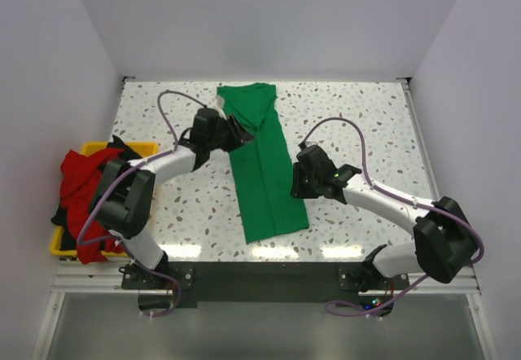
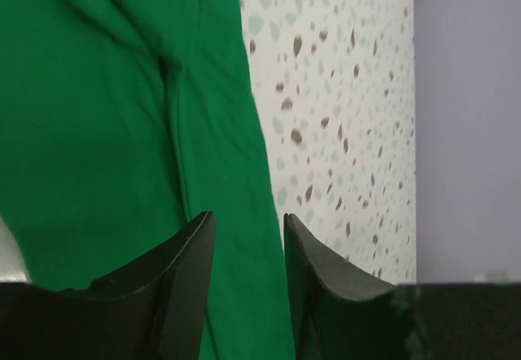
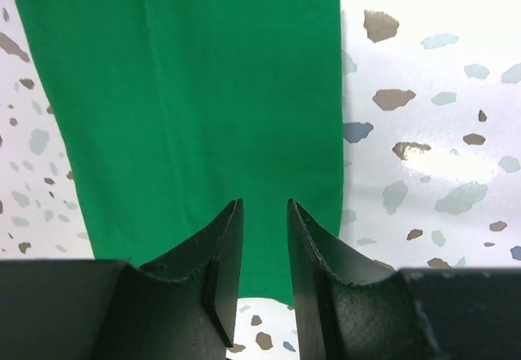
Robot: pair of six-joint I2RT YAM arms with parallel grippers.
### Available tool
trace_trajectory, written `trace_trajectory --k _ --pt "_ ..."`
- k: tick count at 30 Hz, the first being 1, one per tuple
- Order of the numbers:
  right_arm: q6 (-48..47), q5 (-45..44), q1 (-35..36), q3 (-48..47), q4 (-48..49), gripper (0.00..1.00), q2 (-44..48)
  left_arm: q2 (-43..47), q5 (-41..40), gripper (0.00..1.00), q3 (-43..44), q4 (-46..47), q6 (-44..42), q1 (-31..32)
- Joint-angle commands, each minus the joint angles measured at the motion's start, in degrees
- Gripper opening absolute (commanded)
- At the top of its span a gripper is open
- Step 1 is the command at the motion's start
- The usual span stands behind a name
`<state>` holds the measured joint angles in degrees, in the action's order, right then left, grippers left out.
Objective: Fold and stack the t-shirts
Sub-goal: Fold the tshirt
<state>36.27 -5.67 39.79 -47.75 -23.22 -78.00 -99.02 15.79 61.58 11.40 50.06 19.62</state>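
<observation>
A bright green t-shirt (image 1: 264, 173) lies flat in the middle of the table, folded lengthwise into a long narrow strip with its collar at the far end. My left gripper (image 1: 243, 136) hovers at the strip's upper left edge. In the left wrist view its jaws (image 2: 248, 217) stand open over the green cloth (image 2: 98, 132) with nothing between them. My right gripper (image 1: 298, 179) sits at the strip's right edge. Its jaws (image 3: 264, 203) are narrowly open above the green cloth (image 3: 203, 91), holding nothing. A red t-shirt (image 1: 80, 182) and a black one (image 1: 122, 150) are heaped at the left.
A yellow plastic bin (image 1: 145, 147) at the table's left edge holds the red and black heap, which spills over its rim. White walls close in the speckled table (image 1: 366, 124) at the back and sides. Purple cables loop above both arms.
</observation>
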Motion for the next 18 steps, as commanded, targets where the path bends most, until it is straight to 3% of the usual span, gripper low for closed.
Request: trace_trajectory --k 1,7,18 --pt "-2.26 1.71 0.20 1.42 0.90 0.32 -0.40 6.37 -6.11 0.42 -10.22 2.23 1.71 6.83" --pt "-2.08 4.79 0.46 3.97 1.08 0.29 0.65 13.59 -8.49 0.38 -20.78 -0.23 -0.14 15.44" --pt "0.46 9.71 0.90 10.82 2.04 0.28 7.59 18.16 -12.71 0.29 -26.42 -4.80 2.31 25.47"
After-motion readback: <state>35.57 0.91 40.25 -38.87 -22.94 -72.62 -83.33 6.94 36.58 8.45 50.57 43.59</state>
